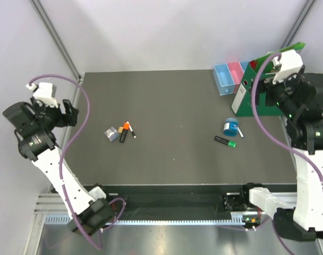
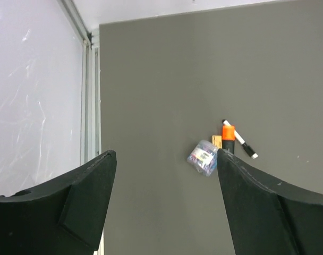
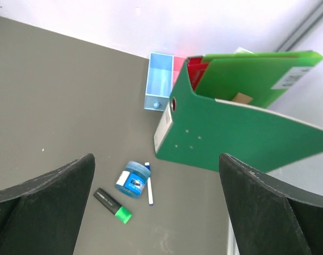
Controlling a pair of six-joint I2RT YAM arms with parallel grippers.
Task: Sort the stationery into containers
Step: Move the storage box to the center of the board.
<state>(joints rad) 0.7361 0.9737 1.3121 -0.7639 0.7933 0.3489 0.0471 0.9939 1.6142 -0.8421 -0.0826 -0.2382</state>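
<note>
- Your left claw [image 2: 166,154] hung over the left edge of the desk [image 1: 177,101]. Its jaws were spread wide and there was nothing between them.
- Left of the desk's centre, well apart from that claw, you had a small cluster. A tiny grey-blue piece [image 1: 111,133] lay furthest left.
- Just beside it lay a black marker with an orange cap [image 1: 124,131], flat on the desk.
- A thin white pen [image 1: 131,130] lay slanted along the marker's right side and appeared to touch it near the cap.
- Right of centre was a second group. A black marker with a green cap [image 1: 225,141] lay flat nearest the arms, its cap pointing right.
- Just behind it sat the round blue jar, with a second white pen [image 1: 239,130] close against its right side.
- The containers [image 1: 228,77] stood at the far right corner. You could see a light blue bin and a pink one; the rest were hidden by the big green binder [image 1: 254,90].
- That binder stood tilted in front of the bins, its spine toward the desk's middle.
- Your right claw [image 3: 156,156] hung above the right edge, over the binder and the jar group, with its jaws fully apart and holding nothing.
</note>
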